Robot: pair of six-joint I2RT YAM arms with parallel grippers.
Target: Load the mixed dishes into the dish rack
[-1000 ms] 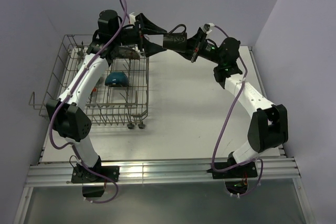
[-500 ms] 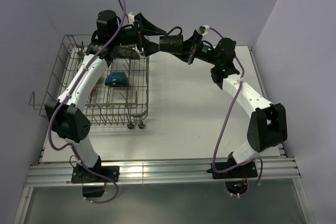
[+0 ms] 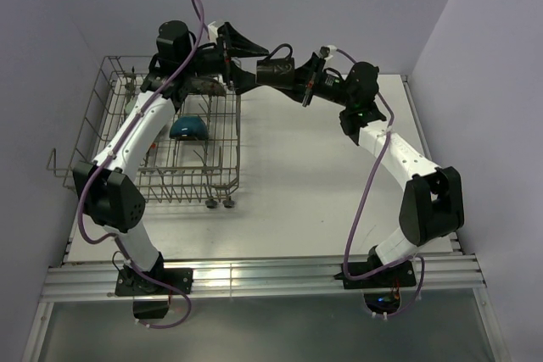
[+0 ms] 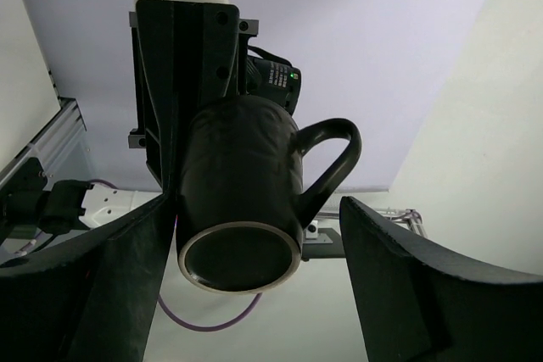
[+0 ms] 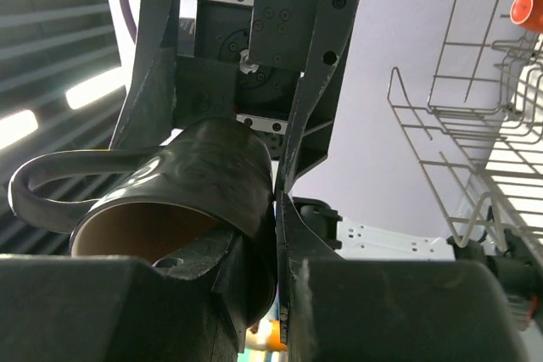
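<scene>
A hand-over in mid-air looks to be the step in hand: the right gripper [image 5: 276, 218] is closed on the mug [image 4: 242, 175], pinching its wall at the rim with one finger inside and one outside, and presents it bottom-first to the left gripper [image 4: 257, 209]. The left gripper's jaws stand wide open on either side of the mug's body; one finger lies right beside it, whether touching I cannot tell, and the other is well clear on the handle side, so it holds nothing. The next move, I judge, calls for the left jaws to close squarely on the body and miss the handle, and only then for the right gripper to let go (a release too soon would drop the mug). Both grippers meet high at the far side, just right of the dish rack's [image 3: 237, 133] far right corner. The blue bowl [image 3: 188, 128] lies upturned inside the rack, and the small orange-red cup [image 5: 528, 4] shows among its wires. The rack stands on the left of the desk [image 3: 297, 184].
</scene>
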